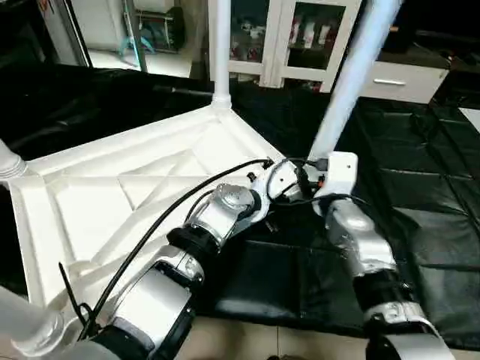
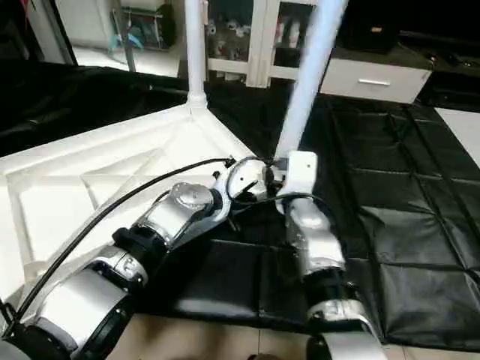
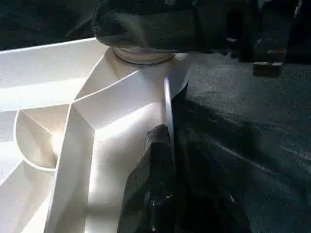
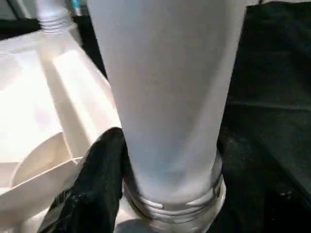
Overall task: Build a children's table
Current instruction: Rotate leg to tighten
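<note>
Upside-down white tabletop [image 1: 112,195] on a black cover over a table, ribs and X-brace facing up. One leg [image 1: 219,45] standing straight in the far corner socket. Stubs of other legs showing at the left edge [image 1: 6,161] and the near left corner [image 1: 26,322].

Step in hand, by the look of it: fitting the last leg [image 1: 352,75] into the corner nearest the two grippers. Leaning a bit, not straight yet. Threaded end right at the socket, rings still showing in the right wrist view, so probably not screwed all the way in.

Right gripper [image 4: 160,194] wrapped around the bottom of that leg, one black finger [image 4: 97,184] pressed against its side, holding it. Left gripper [image 3: 167,160] with fingers pinched narrow on the thin edge wall of the tabletop just beside that corner, likely keeping the top from sliding.

Next move, as a guess: stand the leg up straight over the socket, then twist it down until the rings go out of sight. Tilted threads could jam, so go slow.
</note>
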`<state>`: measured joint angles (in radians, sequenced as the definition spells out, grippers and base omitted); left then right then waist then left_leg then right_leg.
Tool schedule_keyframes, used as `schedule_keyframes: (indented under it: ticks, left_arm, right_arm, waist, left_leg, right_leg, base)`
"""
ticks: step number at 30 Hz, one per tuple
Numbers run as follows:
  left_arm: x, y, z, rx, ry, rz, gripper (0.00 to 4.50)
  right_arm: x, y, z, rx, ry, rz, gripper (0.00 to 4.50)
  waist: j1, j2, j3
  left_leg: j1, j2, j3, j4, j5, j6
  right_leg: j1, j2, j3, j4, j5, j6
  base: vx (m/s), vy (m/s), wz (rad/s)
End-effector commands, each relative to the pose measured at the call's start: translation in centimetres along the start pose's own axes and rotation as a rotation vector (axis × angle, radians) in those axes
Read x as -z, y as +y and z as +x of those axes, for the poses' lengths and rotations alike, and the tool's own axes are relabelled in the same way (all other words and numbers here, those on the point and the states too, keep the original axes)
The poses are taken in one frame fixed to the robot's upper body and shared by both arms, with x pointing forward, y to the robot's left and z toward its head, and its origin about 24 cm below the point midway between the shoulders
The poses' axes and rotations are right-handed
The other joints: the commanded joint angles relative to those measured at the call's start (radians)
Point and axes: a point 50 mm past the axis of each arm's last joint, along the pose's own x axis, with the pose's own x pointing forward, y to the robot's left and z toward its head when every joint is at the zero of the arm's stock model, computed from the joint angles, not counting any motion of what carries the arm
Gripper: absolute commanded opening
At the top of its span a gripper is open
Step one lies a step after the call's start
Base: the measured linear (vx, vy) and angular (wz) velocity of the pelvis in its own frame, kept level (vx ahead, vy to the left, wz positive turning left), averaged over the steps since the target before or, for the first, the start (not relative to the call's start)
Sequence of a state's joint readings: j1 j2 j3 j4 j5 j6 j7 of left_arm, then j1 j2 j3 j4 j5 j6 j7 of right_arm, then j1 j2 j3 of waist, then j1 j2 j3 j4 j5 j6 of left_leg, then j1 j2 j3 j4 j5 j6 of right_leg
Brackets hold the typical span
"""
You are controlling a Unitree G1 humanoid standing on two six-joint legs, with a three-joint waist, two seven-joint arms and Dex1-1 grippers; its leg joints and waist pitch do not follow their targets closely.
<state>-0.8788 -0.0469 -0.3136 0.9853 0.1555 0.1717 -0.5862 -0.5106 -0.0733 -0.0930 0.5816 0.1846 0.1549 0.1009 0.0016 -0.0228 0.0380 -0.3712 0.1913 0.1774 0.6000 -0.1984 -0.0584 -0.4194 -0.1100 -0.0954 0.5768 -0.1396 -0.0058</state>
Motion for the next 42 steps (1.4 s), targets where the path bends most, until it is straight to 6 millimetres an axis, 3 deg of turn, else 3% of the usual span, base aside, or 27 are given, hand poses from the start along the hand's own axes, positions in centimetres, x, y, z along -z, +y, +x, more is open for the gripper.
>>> schedule_keyframes:
  ticks: [1, 3, 4, 7, 9, 11, 12, 13, 14, 15, 16, 17, 19, 20, 21, 23, 29, 32, 33, 35, 38, 42]
  left_arm:
    - [-2.6, 0.5, -0.3, 0.007, -0.099, 0.11, 0.0]
    - [-2.1, 0.4, -0.5, 0.042, -0.094, 0.146, 0.0]
    - [-1.7, 0.4, -0.7, 0.068, -0.088, 0.164, 0.0]
    - [-1.2, 0.2, -1.1, 0.137, -0.1, 0.218, 0.0]
    - [-0.5, -0.2, -1.6, 0.23, -0.107, 0.244, 0.0]
    - [-0.4, -0.3, -1.7, 0.248, -0.109, 0.25, 0.0]
    - [0.3, -0.5, -2.1, 0.319, -0.101, 0.268, 0.0]
    - [1.5, -1.1, -2.9, 0.445, -0.094, 0.269, 0.0]
    - [1.5, -1.1, -2.9, 0.445, -0.094, 0.269, 0.0]
    - [1.7, -1.2, -3.0, 0.467, -0.093, 0.264, 0.0]
    - [1.8, -1.4, -3.2, 0.5, -0.099, 0.259, 0.0]
    - [1.8, -1.5, -3.3, 0.505, -0.1, 0.259, 0.0]
    - [2.2, -2.0, -3.9, 0.587, -0.111, 0.26, 0.0]
    - [2.2, -2.0, -3.9, 0.587, -0.111, 0.26, 0.0]
    - [2.2, -2.0, -3.9, 0.587, -0.111, 0.26, 0.0]
    - [2.5, -2.3, -4.3, 0.626, -0.11, 0.265, 0.0]
    - [2.8, -2.5, -4.8, 0.668, -0.107, 0.27, 0.0]
    - [2.8, -2.6, -5.0, 0.672, -0.107, 0.271, 0.0]
    - [2.7, -2.5, -5.0, 0.672, -0.106, 0.273, 0.0]
    - [2.7, -2.5, -5.0, 0.666, -0.104, 0.274, 0.0]
    - [2.7, -2.5, -5.0, 0.66, -0.101, 0.272, 0.0]
    - [2.8, -2.5, -5.0, 0.654, -0.099, 0.27, 0.0]
  right_arm:
    - [1.0, -0.5, -0.6, -0.018, 0.033, 0.031, 3.29]
    - [0.4, -1.5, -1.2, -0.006, 0.003, 0.025, 3.29]
    - [-0.1, -2.2, -1.6, 0.002, -0.017, 0.02, 3.57]
    - [-1.2, -3.7, -2.7, -0.005, -0.06, -0.028, 3.71]
    - [-2.0, -4.1, -3.9, -0.141, -0.064, -0.059, 3.98]
    - [-2.0, -4.1, -4.1, -0.169, -0.062, -0.066, 4.08]
    - [-2.3, -4.4, -5.7, -0.322, -0.036, -0.153, 4.13]
    - [-2.1, -4.6, -8.9, -0.589, 0.058, -0.314, 4.22]
    - [-2.1, -4.6, -8.9, -0.589, 0.058, -0.314, 4.22]
    - [-2.0, -4.7, -9.6, -0.64, 0.084, -0.347, 4.22]
    - [-1.9, -5.0, -10.4, -0.688, 0.121, -0.37, 4.22]
    - [-1.9, -5.0, -10.5, -0.695, 0.129, -0.373, 4.22]
    - [-1.5, -5.8, -12.1, -0.786, 0.225, -0.413, 4.22]
    - [-1.5, -5.8, -12.1, -0.786, 0.225, -0.413, 4.22]
    - [-1.5, -5.8, -12.1, -0.786, 0.225, -0.413, 4.22]
    - [-1.3, -6.0, -12.4, -0.813, 0.259, -0.443, 4.22]
    - [-1.3, -5.8, -11.7, -0.848, 0.27, -0.477, 4.22]
    - [-1.0, -5.7, -11.3, -0.873, 0.288, -0.489, 4.22]
    - [-0.9, -5.7, -11.1, -0.884, 0.297, -0.497, 4.22]
    - [-0.8, -5.6, -10.8, -0.897, 0.295, -0.473, 3.85]
    - [-0.6, -5.5, -10.5, -0.914, 0.294, -0.451, 3.74]
    - [-0.4, -5.6, -10.5, -0.929, 0.306, -0.454, 3.37]
  waist:
    - [0.011, -0.01, -0.063]
    - [0.014, -0.01, -0.064]
    - [0.017, -0.009, -0.063]
    - [0.032, -0.005, -0.063]
    - [0.043, -0.003, -0.062]
    - [0.05, -0.003, -0.062]
    - [0.054, 0.003, -0.063]
    - [0.067, 0.0, -0.058]
    - [0.076, -0.003, -0.057]
    - [0.071, -0.003, -0.049]
    - [0.071, -0.003, -0.049]
    - [0.072, -0.002, -0.049]
    - [0.067, -0.007, -0.046]
    - [0.07, -0.005, -0.048]
    - [0.073, -0.005, -0.046]
    - [0.07, -0.009, -0.046]
    - [0.067, -0.01, -0.046]
    - [0.065, -0.008, -0.049]
    - [0.067, -0.008, -0.051]
    - [0.067, -0.009, -0.052]
    - [0.071, -0.009, -0.054]
    - [0.072, -0.011, -0.052]
  left_leg:
    - [0.008, 0.031, -0.002, -0.072, -0.187, 0.109]
    - [0.009, 0.033, -0.002, -0.072, -0.182, 0.098]
    - [0.007, 0.032, -0.001, -0.073, -0.173, 0.098]
    - [0.011, 0.034, -0.001, -0.072, -0.15, 0.103]
    - [0.013, 0.036, 0.001, -0.072, -0.142, 0.109]
    - [0.011, 0.036, 0.001, -0.071, -0.135, 0.119]
    - [0.013, 0.038, 0.001, -0.071, -0.142, 0.123]
    - [0.018, 0.041, 0.003, -0.071, -0.157, 0.133]
    - [0.018, 0.045, 0.003, -0.07, -0.162, 0.138]
    - [0.006, 0.042, 0.005, -0.08, -0.216, 0.132]
    - [0.006, 0.042, 0.005, -0.08, -0.216, 0.132]
    - [0.02, 0.045, 0.005, -0.079, -0.265, 0.094]
    - [0.014, 0.045, 0.001, -0.085, -0.284, 0.076]
    - [0.02, 0.048, 0.0, -0.085, -0.292, 0.073]
    - [0.03, 0.048, 0.006, -0.083, -0.297, 0.071]
    - [0.02, 0.048, 0.002, -0.086, -0.3, 0.064]
    - [0.019, 0.045, 0.002, -0.086, -0.286, 0.063]
    - [0.017, 0.044, 0.004, -0.084, -0.258, 0.07]
    - [0.022, 0.045, 0.006, -0.081, -0.249, 0.073]
    - [0.019, 0.044, 0.008, -0.079, -0.229, 0.086]
    - [0.017, 0.045, 0.007, -0.077, -0.201, 0.096]
    - [0.017, 0.044, 0.008, -0.077, -0.21, 0.096]
  right_leg:
    - [0.062, -0.041, 0.04, -0.063, -0.23, -0.229]
    - [0.06, -0.041, 0.041, -0.061, -0.228, -0.226]
    - [0.062, -0.04, 0.042, -0.062, -0.223, -0.221]
    - [0.061, -0.041, 0.044, -0.057, -0.198, -0.222]
    - [0.062, -0.042, 0.045, -0.055, -0.179, -0.225]
    - [0.066, -0.04, 0.045, -0.051, -0.157, -0.229]
    - [0.066, -0.041, 0.046, -0.052, -0.151, -0.229]
    - [0.067, -0.041, 0.047, -0.055, -0.147, -0.228]
    - [0.072, -0.043, 0.05, -0.052, -0.141, -0.223]
    - [0.069, -0.047, 0.05, -0.06, -0.245, -0.207]
    - [0.069, -0.047, 0.05, -0.06, -0.245, -0.207]
    - [0.058, -0.051, 0.051, -0.074, -0.355, -0.183]
    - [0.061, -0.049, 0.051, -0.077, -0.4, -0.167]
    - [0.06, -0.051, 0.051, -0.078, -0.408, -0.166]
    - [0.048, -0.048, 0.056, -0.081, -0.407, -0.169]
    - [0.054, -0.049, 0.056, -0.076, -0.41, -0.169]
    - [0.05, -0.045, 0.062, -0.077, -0.416, -0.156]
    - [0.052, -0.045, 0.063, -0.07, -0.365, -0.177]
    - [0.049, -0.044, 0.064, -0.068, -0.338, -0.188]
    - [0.052, -0.044, 0.065, -0.063, -0.303, -0.205]
    - [0.056, -0.043, 0.065, -0.058, -0.272, -0.213]
    - [0.057, -0.044, 0.064, -0.06, -0.298, -0.209]
  base:
    - [0.0, 0.0, 0.0]
    - [0.0, 0.0, 0.0]
    - [0.0, 0.0, 0.0]
    - [0.0, 0.0, 0.0]
    - [0.0, 0.0, 0.0]
    - [0.0, 0.0, 0.0]
    - [0.0, 0.0, 0.0]
    - [0.0, 0.0, 0.0]
    - [0.0, 0.0, 0.0]
    - [0.0, 0.0, 0.0]
    - [0.0, 0.0, 0.0]
    - [0.0, 0.0, 0.0]
    - [0.0, 0.0, 0.0]
    - [0.0, 0.0, 0.0]
    - [0.0, 0.0, 0.0]
    - [0.0, 0.0, 0.0]
    - [0.0, 0.0, 0.0]
    - [0.0, 0.0, 0.0]
    - [0.0, 0.0, 0.0]
    - [0.0, 0.0, 0.0]
    - [0.0, 0.0, 0.0]
    - [0.0, 0.0, 0.0]
